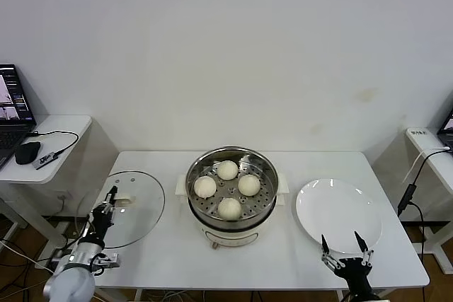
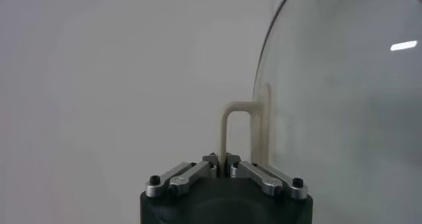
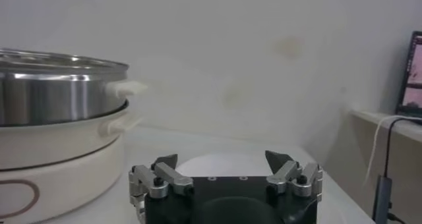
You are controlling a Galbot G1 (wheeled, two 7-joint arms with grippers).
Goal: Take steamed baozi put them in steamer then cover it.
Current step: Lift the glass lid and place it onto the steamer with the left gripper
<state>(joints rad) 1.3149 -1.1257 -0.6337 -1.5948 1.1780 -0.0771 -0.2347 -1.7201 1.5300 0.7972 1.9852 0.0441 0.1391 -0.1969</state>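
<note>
Several cream-white baozi (image 1: 227, 170) sit on the perforated tray inside the steel steamer (image 1: 198, 205) at the table's middle. The clear glass cover (image 1: 138, 213) is held up over the table's left edge. My left gripper (image 1: 111, 199) is shut on the cover's cream handle (image 2: 232, 123); the glass (image 2: 343, 113) fills the side of the left wrist view. My right gripper (image 1: 344, 247) is open and empty at the front edge, just in front of the white plate. It shows open in the right wrist view (image 3: 222, 158), with the steamer (image 3: 59, 120) off to the side.
An empty white plate (image 1: 338, 213) lies right of the steamer. A side table with a laptop (image 1: 14, 107) and a mouse (image 1: 28, 151) stands at the far left. Another desk with cables (image 1: 417, 175) is at the far right. A white wall is behind.
</note>
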